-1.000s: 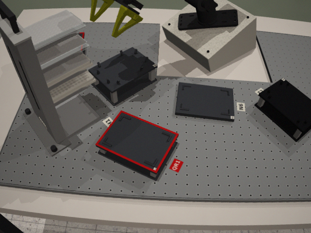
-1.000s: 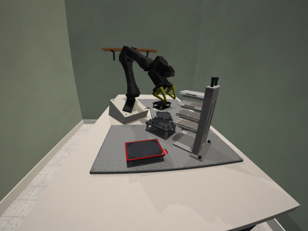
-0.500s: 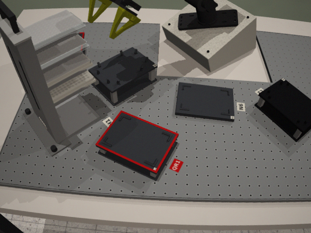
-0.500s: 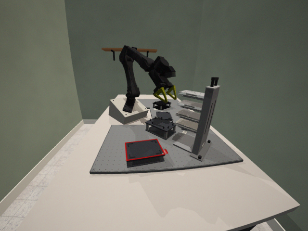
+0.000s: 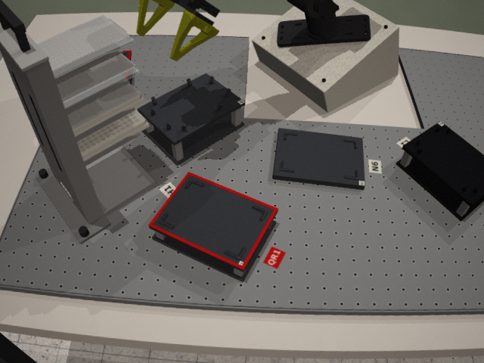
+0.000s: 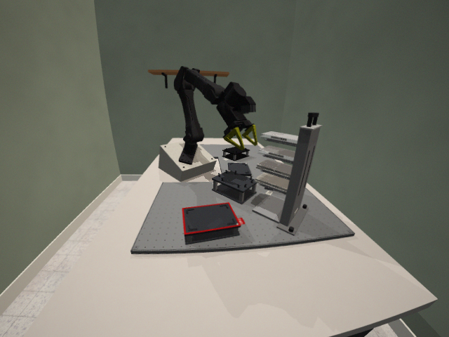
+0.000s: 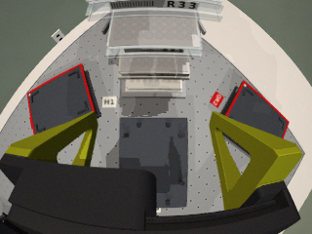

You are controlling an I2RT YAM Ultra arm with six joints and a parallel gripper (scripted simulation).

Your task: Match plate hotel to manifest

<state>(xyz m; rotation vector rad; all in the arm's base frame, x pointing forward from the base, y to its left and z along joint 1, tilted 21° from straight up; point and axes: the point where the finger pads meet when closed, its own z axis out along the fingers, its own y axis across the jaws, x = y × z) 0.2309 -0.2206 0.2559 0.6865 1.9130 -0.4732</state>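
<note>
The plate hotel H1 [image 5: 78,105] stands at the left on its grey post. Its shelves carry translucent plates, and a plate with visible wells [image 5: 111,131] lies on a lower shelf. In the wrist view the top plate's front end reads R33 [image 7: 185,4]. The fronts of the lower plates [image 7: 155,65] show no readable label. My gripper [image 5: 178,29] is open and empty. It hangs high above the pegged nest [image 5: 191,109] in front of the hotel, and it also shows in the wrist view [image 7: 156,150] and in the exterior view [image 6: 240,139].
The red-framed QR1 nest [image 5: 212,218] is empty, near the front. A second red-framed nest [image 7: 60,97] shows in the wrist view. The flat N6 nest [image 5: 318,156] and a black raised nest [image 5: 445,168] at the right are empty. The arm's base block [image 5: 328,51] stands at the back.
</note>
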